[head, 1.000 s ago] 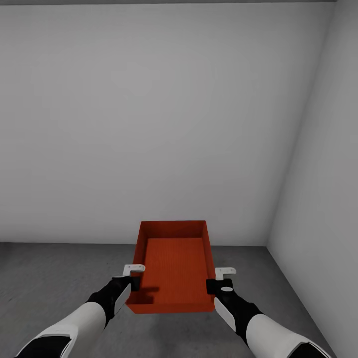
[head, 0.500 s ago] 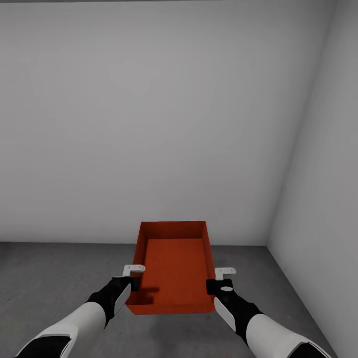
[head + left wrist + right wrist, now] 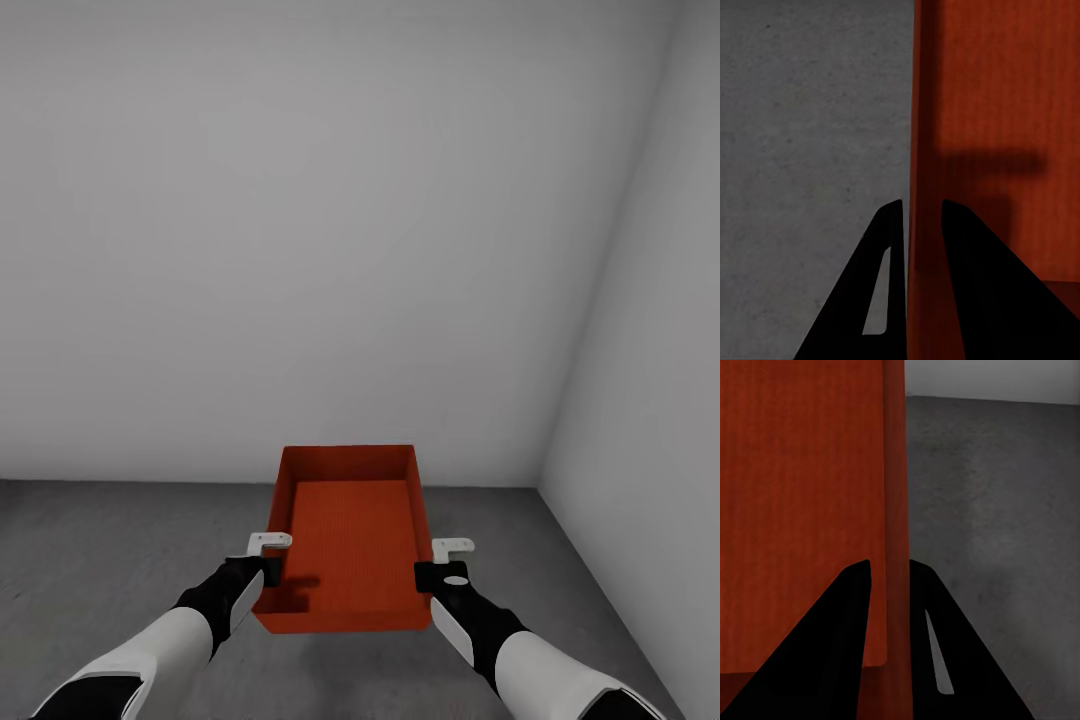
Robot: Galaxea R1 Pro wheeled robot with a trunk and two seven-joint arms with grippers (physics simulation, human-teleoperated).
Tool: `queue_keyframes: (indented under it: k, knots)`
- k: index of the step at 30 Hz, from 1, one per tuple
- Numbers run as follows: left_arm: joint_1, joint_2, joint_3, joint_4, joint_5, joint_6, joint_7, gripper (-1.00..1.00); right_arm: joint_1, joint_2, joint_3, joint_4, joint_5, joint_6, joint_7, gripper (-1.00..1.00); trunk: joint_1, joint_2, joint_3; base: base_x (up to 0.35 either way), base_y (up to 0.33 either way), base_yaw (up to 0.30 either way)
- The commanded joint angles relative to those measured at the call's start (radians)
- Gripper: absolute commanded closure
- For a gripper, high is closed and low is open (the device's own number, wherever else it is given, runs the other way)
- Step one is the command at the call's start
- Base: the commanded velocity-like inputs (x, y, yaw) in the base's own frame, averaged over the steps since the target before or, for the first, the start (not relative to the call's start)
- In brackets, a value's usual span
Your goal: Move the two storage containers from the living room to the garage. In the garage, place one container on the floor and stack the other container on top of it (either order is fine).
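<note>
1. Head view: one orange-red storage container, open-topped and empty, is held above the dark grey floor between both arms. It lies lengthwise, pointing away from the robot toward the pale grey wall.
2. Head view, grip: the left gripper meets the container's left long wall near its near end; the right gripper meets the right long wall at the matching place. The right gripper's white part lies outside the wall; the left one's reaches over the wall.
3. Left wrist view: this shows what the head view does not, namely that two dark fingers straddle the container's wall, one outside, one inside over the ribbed bottom. The jaws are narrow, pinching the wall. A shadow of the gripper falls across the container's bottom.
4. Right wrist view: likewise, two dark fingers stand on either side of the container's wall, the jaws narrow and clamped on it.
5. Surface: speckled concrete lies beyond the container's outer side in both wrist views.
6. Room: beyond the container, the wall meets the floor; a side wall forms a corner to the container's right.
</note>
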Motion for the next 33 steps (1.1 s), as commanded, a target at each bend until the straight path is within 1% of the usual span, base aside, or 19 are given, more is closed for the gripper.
queue_keyframes:
  k: [1,17,24,33]
  knots:
    - [0.001,0.015,-0.010,0.000,0.006,0.006,0.005,1.00,-0.002,-0.002,-0.013,-0.036,0.006,-0.011,-0.004,1.00,0.004,-0.009,-0.007,0.000,0.000,0.000]
    - [0.001,0.015,-0.010,0.000,0.006,0.006,0.004,1.00,-0.002,-0.001,-0.013,-0.036,0.006,-0.012,-0.004,1.00,0.065,-0.121,-0.082,0.000,0.000,0.003]
    - [0.001,0.015,-0.010,0.000,0.007,0.005,0.004,1.00,-0.002,-0.003,-0.014,-0.035,0.006,-0.013,-0.004,1.00,0.092,-0.170,-0.107,0.000,0.000,0.011]
    - [0.001,0.014,-0.010,0.000,0.007,0.006,0.004,1.00,-0.002,-0.003,-0.014,-0.036,0.005,-0.013,-0.004,1.00,0.127,-0.233,-0.148,0.000,0.000,0.000]
